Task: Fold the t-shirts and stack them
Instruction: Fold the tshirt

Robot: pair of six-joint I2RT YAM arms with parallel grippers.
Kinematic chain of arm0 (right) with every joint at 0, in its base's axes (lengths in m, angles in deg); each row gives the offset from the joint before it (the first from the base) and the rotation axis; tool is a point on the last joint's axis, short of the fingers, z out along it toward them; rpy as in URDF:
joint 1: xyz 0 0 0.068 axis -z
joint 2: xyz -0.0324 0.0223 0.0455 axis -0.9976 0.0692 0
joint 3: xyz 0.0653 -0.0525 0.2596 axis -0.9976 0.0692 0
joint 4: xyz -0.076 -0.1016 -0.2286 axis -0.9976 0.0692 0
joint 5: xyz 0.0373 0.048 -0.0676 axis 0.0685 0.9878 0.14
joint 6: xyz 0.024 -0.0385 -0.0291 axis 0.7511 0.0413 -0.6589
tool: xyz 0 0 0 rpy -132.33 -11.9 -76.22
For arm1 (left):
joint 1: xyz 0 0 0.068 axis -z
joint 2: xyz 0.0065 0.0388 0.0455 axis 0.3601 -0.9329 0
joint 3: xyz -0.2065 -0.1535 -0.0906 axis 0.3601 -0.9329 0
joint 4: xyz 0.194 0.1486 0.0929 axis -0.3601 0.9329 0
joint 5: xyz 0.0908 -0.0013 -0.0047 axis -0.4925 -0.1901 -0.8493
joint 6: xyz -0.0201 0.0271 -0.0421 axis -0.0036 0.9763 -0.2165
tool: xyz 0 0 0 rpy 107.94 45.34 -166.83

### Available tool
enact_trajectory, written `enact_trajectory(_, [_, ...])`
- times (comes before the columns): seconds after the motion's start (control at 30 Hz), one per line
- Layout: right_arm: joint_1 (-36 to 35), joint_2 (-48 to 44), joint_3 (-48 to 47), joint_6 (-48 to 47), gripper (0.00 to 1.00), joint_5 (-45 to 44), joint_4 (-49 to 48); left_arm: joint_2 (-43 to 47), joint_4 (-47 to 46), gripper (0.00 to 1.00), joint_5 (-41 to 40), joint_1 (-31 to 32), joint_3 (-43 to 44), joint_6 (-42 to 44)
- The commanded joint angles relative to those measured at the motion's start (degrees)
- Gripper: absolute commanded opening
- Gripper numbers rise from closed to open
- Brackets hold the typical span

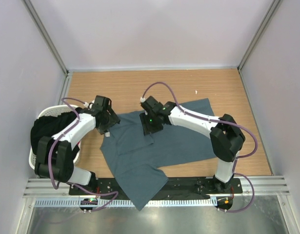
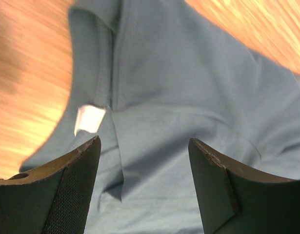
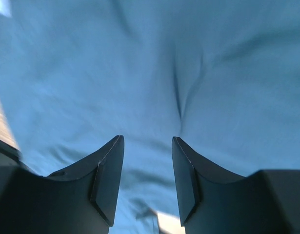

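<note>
Seen from my remote station, the blue-grey t-shirt (image 1: pixel 179 141) lies spread across the middle of the wooden table (image 1: pixel 140 83). Its long axis runs roughly left to right in the top view. The neck points toward the left of the frame and the far edge reaches the right-centre. One flap trails toward the lower centre, over the table's near edge and onto the metal rail.

The left gripper (image 1: pixel 108 129) hangs just above the collar at the shirt's left end. In its wrist view the jaws stand wide apart with nothing between them, and the white neck label (image 2: pixel 89 119) sits just beyond the left finger.

The right gripper (image 1: pixel 150 128) is over the shirt's upper middle. Its jaws are partly parted and hold nothing, with wrinkled cloth (image 3: pixel 140 73) filling the view beneath them.

A white laundry basket (image 1: pixel 48 113) sits at the left edge of the frame.
</note>
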Motion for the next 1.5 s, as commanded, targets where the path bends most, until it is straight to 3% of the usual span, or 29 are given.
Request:
enact_trajectory(0.0, [-1.6, -1.8, 4.0, 4.0, 0.49, 0.1, 2.7, -1.9, -4.5, 0.73, 2.5, -1.3, 0.7, -0.5])
enact_trajectory(0.2, [-3.9, -1.6, 7.9, 6.2, 0.49, -1.3, 2.6, -7.0, -7.0, 0.73, 0.6, -3.3, 2.1, 0.7])
enact_trajectory(0.47, [-3.9, 1.7, 7.2, 5.6, 0.45, -3.8, 0.4, -12.2, -6.4, 0.69, 0.3, -6.8, 9.0, 4.0])
enact_trajectory(0.73, [-3.9, 3.6, 5.8, 4.8, 0.4, -4.7, 0.0, -15.1, -6.9, 0.67, -0.7, -8.7, 10.0, 4.9])
enact_trajectory(0.83, [-3.9, 3.6, 5.4, 4.3, 0.32, -5.3, 0.5, -15.9, -8.0, 0.66, -0.7, -9.2, 9.8, 5.3])
enact_trajectory(1.07, [-3.8, 1.8, 5.1, 3.1, 0.01, -8.0, 2.1, -17.4, -10.7, 0.67, 0.0, -10.1, 8.9, 5.4])
enact_trajectory(1.47, [-1.5, -2.0, 5.4, 1.6, 0.01, -8.7, 3.7, -18.1, -13.7, 0.68, -0.6, -11.8, 6.8, 5.4])
